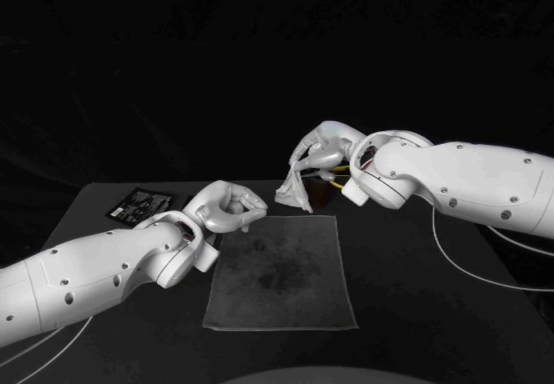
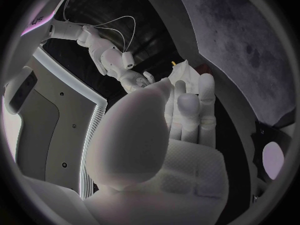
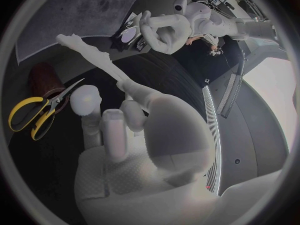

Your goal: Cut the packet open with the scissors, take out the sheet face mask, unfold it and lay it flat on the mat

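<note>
Not much of a room to look at, honestly. The black table (image 1: pixel 399 320) has a matte top that catches a soft light and reads dark grey, with its far edge running straight across and its left corner in plain sight. Behind it hangs a black backdrop (image 1: pixel 231 72), nearly featureless, with a few faint creases, maybe cloth. Past the table's left edge everything drops into darkness.

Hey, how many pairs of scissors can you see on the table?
1. The yellow-handled scissors lie on top of a dark red cup beside the right hand, which holds the sheet face mask. Another could be hidden behind the right arm.
</note>
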